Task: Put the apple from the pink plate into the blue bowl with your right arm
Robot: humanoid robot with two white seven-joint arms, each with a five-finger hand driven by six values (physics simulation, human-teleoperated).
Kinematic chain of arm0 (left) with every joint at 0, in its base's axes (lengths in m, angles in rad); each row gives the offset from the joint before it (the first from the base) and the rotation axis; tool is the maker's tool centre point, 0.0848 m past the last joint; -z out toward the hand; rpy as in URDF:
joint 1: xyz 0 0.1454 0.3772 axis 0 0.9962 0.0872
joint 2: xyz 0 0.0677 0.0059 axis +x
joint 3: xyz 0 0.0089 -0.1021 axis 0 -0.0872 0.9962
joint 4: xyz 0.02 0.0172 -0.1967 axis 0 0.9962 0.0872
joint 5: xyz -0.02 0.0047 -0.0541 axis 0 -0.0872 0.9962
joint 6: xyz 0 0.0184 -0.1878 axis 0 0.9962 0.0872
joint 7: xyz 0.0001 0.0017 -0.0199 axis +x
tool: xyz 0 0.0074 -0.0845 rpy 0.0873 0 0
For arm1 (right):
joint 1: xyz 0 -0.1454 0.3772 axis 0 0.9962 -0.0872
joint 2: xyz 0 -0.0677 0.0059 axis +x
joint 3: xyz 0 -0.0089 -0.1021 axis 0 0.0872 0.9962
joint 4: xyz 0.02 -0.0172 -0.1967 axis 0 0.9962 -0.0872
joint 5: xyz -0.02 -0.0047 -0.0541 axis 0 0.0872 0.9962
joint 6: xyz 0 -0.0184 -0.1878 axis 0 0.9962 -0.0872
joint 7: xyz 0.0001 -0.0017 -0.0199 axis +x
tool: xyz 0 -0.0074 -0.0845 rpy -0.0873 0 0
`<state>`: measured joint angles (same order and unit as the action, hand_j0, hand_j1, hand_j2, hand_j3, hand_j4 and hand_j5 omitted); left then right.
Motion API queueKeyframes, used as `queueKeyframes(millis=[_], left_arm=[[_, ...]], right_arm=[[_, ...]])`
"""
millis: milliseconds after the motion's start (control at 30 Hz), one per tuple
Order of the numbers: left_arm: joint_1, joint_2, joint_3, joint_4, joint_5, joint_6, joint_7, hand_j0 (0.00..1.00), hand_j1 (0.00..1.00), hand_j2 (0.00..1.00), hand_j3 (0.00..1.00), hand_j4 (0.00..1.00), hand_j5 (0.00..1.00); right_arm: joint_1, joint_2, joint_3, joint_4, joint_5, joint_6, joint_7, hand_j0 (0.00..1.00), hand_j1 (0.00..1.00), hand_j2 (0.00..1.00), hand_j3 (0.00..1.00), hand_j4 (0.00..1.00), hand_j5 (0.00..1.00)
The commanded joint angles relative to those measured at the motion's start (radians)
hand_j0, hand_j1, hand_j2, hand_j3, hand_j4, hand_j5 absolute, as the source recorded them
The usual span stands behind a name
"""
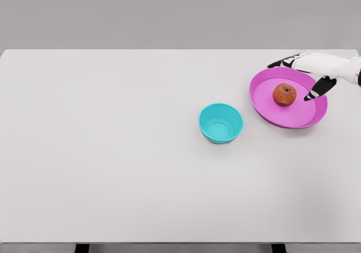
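A red-brown apple (284, 94) sits in the middle of the pink plate (276, 113) at the right of the white table. My right hand (302, 75) reaches in from the right edge and hovers over the plate's far right side, just right of the apple. Its fingers are spread and hold nothing; the thumb (319, 88) points down toward the apple without touching it. The blue bowl (220, 123) stands empty to the left of the plate, near the table's middle. The left arm is out of view.
The white table (113, 151) fills most of the view; its front edge runs along the bottom, with two dark legs showing below it. A grey wall lies behind the table's far edge.
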<state>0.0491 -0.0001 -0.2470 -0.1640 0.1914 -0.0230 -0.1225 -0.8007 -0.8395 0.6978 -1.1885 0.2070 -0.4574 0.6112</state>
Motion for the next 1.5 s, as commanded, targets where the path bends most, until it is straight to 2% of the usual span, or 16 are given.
queueKeyframes(millis=[0,233,567,800,1267,1400,1467], left_arm=[[0.0,0.0,0.0,0.0,0.0,0.0,0.0,1.0,1.0,1.0,1.0,1.0,1.0],[0.0,0.0,0.0,0.0,0.0,0.0,0.0,1.0,1.0,1.0,1.0,1.0,1.0],[0.0,0.0,0.0,0.0,0.0,0.0,0.0,1.0,1.0,1.0,1.0,1.0,1.0],[0.0,0.0,0.0,0.0,0.0,0.0,0.0,1.0,1.0,1.0,1.0,1.0,1.0],[0.0,0.0,0.0,0.0,0.0,0.0,0.0,1.0,1.0,1.0,1.0,1.0,1.0],[0.0,0.0,0.0,0.0,0.0,0.0,0.0,1.0,1.0,1.0,1.0,1.0,1.0],[0.0,0.0,0.0,0.0,0.0,0.0,0.0,1.0,1.0,1.0,1.0,1.0,1.0]], right_arm=[[0.0,0.022,0.035,0.041,-0.003,0.002,0.0,1.0,1.0,1.0,1.0,1.0,1.0],[-0.021,0.031,0.086,0.093,-0.003,0.002,0.0,1.0,1.0,1.0,1.0,1.0,1.0],[-0.086,0.099,0.155,0.217,-0.001,0.0,0.0,1.0,1.0,1.0,1.0,1.0,1.0],[-0.092,0.108,0.174,0.251,0.0,0.002,0.0,1.0,1.0,1.0,1.0,1.0,1.0],[-0.098,0.117,0.189,0.274,0.0,0.002,0.0,1.0,1.0,1.0,1.0,1.0,1.0],[-0.098,0.117,0.193,0.274,0.002,0.003,0.0,0.78,0.78,0.78,0.78,0.78,0.78],[-0.098,0.117,0.193,0.285,0.002,0.003,0.0,0.78,0.78,0.78,0.78,0.78,0.78]])
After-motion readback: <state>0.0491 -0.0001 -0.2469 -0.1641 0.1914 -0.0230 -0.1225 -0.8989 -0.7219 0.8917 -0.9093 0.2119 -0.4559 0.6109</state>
